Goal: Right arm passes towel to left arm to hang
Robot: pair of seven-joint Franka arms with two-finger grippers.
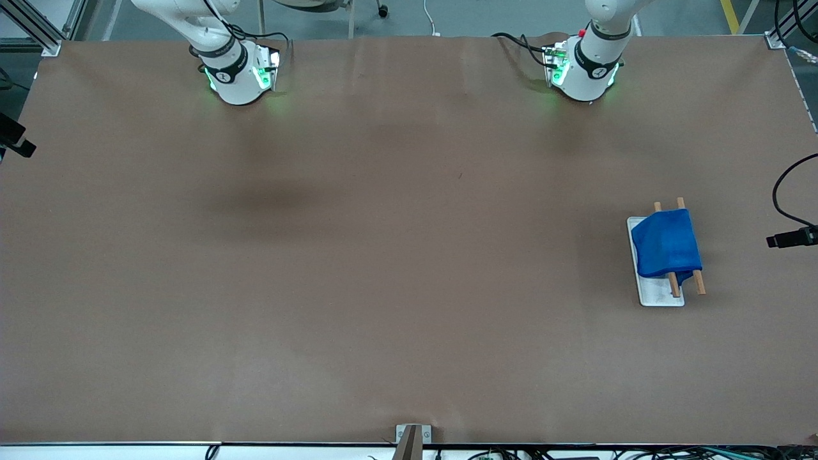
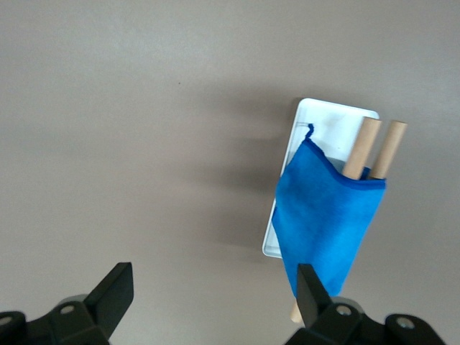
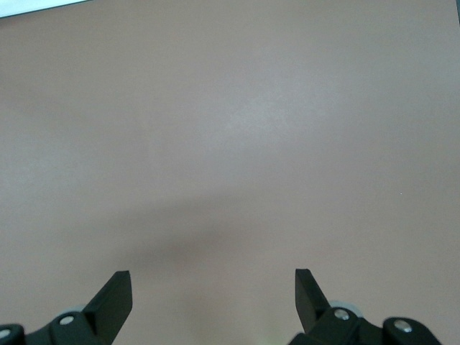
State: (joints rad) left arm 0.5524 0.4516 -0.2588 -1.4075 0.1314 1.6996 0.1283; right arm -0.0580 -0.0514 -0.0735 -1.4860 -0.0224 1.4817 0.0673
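Note:
The blue towel (image 1: 666, 245) hangs over two wooden rods (image 1: 698, 281) on a white base plate (image 1: 658, 295), toward the left arm's end of the table. In the left wrist view the towel (image 2: 323, 219) drapes over the rods (image 2: 374, 147), its small corner loop sticking up. My left gripper (image 2: 214, 291) is open and empty, high over the bare table beside the rack. My right gripper (image 3: 213, 295) is open and empty over bare brown table. The two arm bases show in the front view, the right (image 1: 233, 70) and the left (image 1: 585, 67); the left hand is at the edge of that view.
Brown paper covers the table (image 1: 383, 255). A small camera mount (image 1: 412, 439) stands at the table's near edge. The left gripper shows at the table's end.

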